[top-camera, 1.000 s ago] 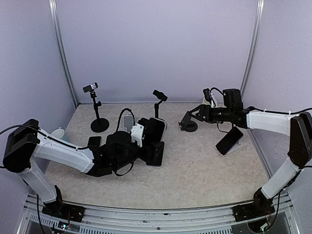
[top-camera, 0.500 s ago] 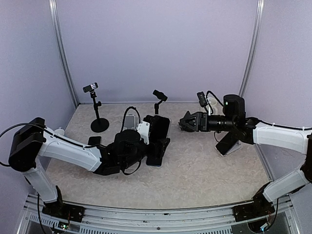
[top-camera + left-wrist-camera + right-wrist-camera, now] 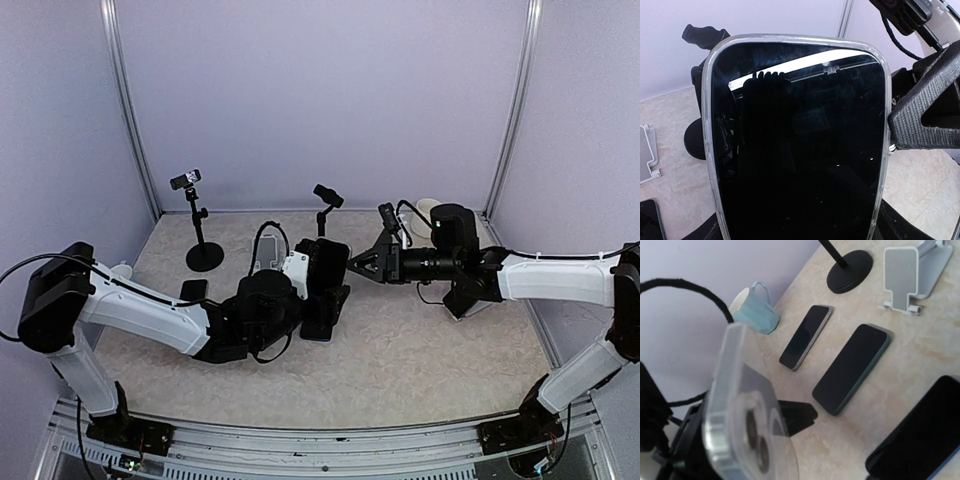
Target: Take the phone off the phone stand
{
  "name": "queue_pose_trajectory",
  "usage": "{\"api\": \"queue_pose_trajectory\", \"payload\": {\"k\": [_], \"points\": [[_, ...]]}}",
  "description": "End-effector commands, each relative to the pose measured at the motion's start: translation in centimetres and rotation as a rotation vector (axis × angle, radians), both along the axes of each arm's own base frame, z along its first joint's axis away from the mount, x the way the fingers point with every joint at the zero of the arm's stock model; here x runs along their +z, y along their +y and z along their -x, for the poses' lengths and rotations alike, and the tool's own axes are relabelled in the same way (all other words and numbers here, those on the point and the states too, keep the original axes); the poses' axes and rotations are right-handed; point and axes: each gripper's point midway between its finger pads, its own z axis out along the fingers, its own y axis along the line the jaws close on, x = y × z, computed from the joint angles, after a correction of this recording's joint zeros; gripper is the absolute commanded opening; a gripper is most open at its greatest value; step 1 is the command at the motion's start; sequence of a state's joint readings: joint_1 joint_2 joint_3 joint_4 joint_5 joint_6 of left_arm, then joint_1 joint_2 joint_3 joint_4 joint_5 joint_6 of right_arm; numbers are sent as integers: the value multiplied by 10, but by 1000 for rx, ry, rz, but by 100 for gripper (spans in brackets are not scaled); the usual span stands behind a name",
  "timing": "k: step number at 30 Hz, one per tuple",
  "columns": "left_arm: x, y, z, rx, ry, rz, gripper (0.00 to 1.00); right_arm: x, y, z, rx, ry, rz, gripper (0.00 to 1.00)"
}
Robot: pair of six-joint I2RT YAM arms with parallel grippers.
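- A teal mug [image 3: 756, 310] is sitting at the far left by the wall; a black tripod stand [image 3: 204, 255] is standing to its right, farther back.
- Two dark phones are lying flat left of centre, a slim one [image 3: 806, 336] and a wider one [image 3: 852, 367] just beside it; an empty white stand [image 3: 902, 277] is standing behind them.
- The left gripper [image 3: 312, 290] is hovering over mid-table, right against the phone [image 3: 800, 150]; its fingers are hiding behind the phone, clamping it.
- The phone, in a clear case, is being held up by the left gripper in front of the black phone stand [image 3: 322, 318] in the middle of the table, screen facing near-left.
- The right gripper [image 3: 362, 265] is hovering at the phone's right edge, fingers apart; one finger [image 3: 925, 115] is sitting just beside that edge.
- Another phone [image 3: 470, 290] is leaning on a stand at the right; a white cup [image 3: 430, 206] is sitting at the far right.
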State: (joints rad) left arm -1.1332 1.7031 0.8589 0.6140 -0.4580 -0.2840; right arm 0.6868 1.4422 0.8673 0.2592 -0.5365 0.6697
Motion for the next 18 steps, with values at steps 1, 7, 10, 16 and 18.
{"api": "queue_pose_trajectory", "payload": {"k": [1, 7, 10, 16, 18], "points": [[30, -6, -2, 13, -56, 92, 54, 17, 13, -6, -9, -24, -43, 51], [28, -8, -2, 11, -57, 88, 54, 10, 22, -3, 2, 4, -49, 41], [28, -7, -3, 14, -57, 85, 54, 9, 26, 0, 9, 7, -54, 40], [28, -7, -4, 10, -55, 86, 54, 9, 29, 3, 14, 10, -62, 37], [29, -7, -3, 9, -55, 90, 54, 6, 29, 3, 9, 17, -57, 33]]}}
